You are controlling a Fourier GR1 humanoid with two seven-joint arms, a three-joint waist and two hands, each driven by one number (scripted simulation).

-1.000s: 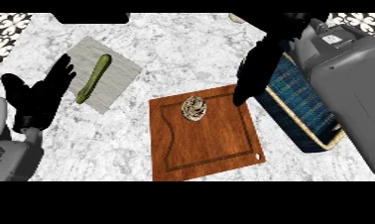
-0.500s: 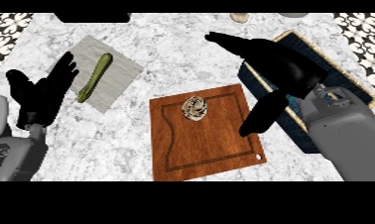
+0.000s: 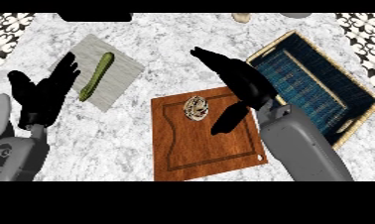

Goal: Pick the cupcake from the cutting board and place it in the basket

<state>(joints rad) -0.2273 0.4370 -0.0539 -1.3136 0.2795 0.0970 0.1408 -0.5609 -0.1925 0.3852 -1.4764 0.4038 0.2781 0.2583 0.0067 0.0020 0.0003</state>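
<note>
On the marble counter [image 3: 183, 54] a wooden cutting board [image 3: 209, 148] is laid near the middle, slightly turned. The cupcake [image 3: 195, 107] is seated on the board's upper part, close to its far edge, and is seen from above as a small round item with a pale rim. No contact with either hand is observed.

The right hand [image 3: 238, 82] is held above the board's upper right corner, just beside the cupcake. Its fingers are extended and held together towards the upper left, while the thumb [image 3: 225, 119] is pointed down over the board; nothing is held. The grey right forearm [image 3: 300, 146] is seen crossing the board's right edge.

To the right, the basket [image 3: 351, 89] is set at an angle, with a woven tan rim and a blue lining. It is placed near the board, apart from the cupcake.

At the left edge, the left hand [image 3: 47, 96] is noted resting, fingers straight and raised, holding nothing. Beside it a grey mat [image 3: 121, 77] is laid, and a green vegetable [image 3: 97, 75] is lying on it.
</note>
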